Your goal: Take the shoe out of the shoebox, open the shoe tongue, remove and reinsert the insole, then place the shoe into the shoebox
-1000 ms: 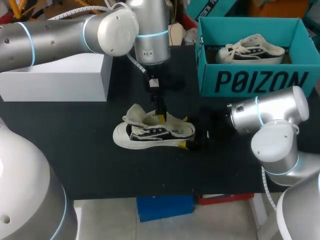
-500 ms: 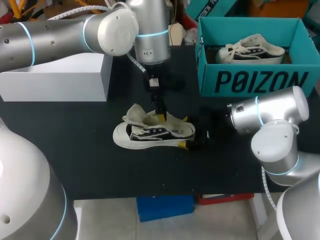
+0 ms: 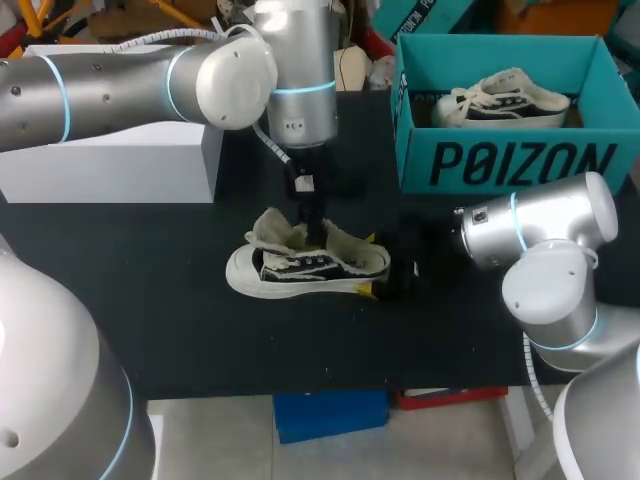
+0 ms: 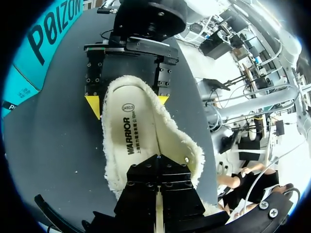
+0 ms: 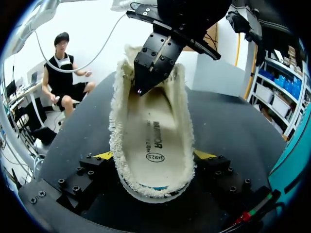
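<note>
Head view: a white box point(image 3: 110, 165) is set at the left rear of the table point(image 3: 150, 300). At the middle, the shoe point(image 3: 305, 268) is lying on the table. The left gripper point(image 3: 312, 228) is sunk into its opening, fingers drawn narrow over the insole point(image 4: 129, 131). The heel is clamped between the fingers of the right gripper point(image 3: 370, 265). At the right rear, a 2nd shoe point(image 3: 500, 100) is kept in the teal shoebox point(image 3: 520, 160).
</note>
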Action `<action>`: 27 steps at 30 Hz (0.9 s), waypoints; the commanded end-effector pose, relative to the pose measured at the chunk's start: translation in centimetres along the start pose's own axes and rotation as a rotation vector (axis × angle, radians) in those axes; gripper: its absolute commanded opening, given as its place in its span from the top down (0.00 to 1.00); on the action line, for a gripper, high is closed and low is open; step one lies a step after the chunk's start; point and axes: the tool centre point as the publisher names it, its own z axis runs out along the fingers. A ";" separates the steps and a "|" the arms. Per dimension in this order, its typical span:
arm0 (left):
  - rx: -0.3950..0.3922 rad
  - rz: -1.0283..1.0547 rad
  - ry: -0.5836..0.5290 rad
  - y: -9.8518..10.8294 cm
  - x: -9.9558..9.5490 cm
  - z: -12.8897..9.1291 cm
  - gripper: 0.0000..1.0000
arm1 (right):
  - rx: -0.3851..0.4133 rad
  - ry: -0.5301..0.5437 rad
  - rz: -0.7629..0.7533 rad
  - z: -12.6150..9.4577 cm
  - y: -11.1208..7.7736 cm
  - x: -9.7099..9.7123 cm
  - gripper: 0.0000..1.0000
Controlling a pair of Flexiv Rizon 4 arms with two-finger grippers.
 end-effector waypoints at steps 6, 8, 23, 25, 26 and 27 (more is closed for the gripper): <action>0.007 -0.008 0.015 0.1 -0.1 2.0 1.00 | 0.002 -0.002 0.001 0.1 -0.1 0.0 1.00; 0.012 -0.006 0.021 0.0 0.0 2.5 1.00 | 0.002 -0.002 0.001 0.1 -0.1 0.0 1.00; 0.023 -0.031 0.026 -0.5 -0.1 5.3 1.00 | 0.002 -0.002 0.001 0.1 -0.1 0.0 1.00; 0.020 -0.036 0.021 -0.6 -0.1 5.5 1.00 | 0.002 -0.002 0.001 0.1 -0.1 0.0 1.00; 0.033 -0.037 0.018 -0.6 -0.1 5.5 1.00 | 0.002 -0.002 0.001 0.1 -0.1 0.0 1.00; 0.030 -0.042 0.014 -0.6 -0.1 5.5 1.00 | 0.002 -0.002 0.001 0.1 -0.1 0.0 1.00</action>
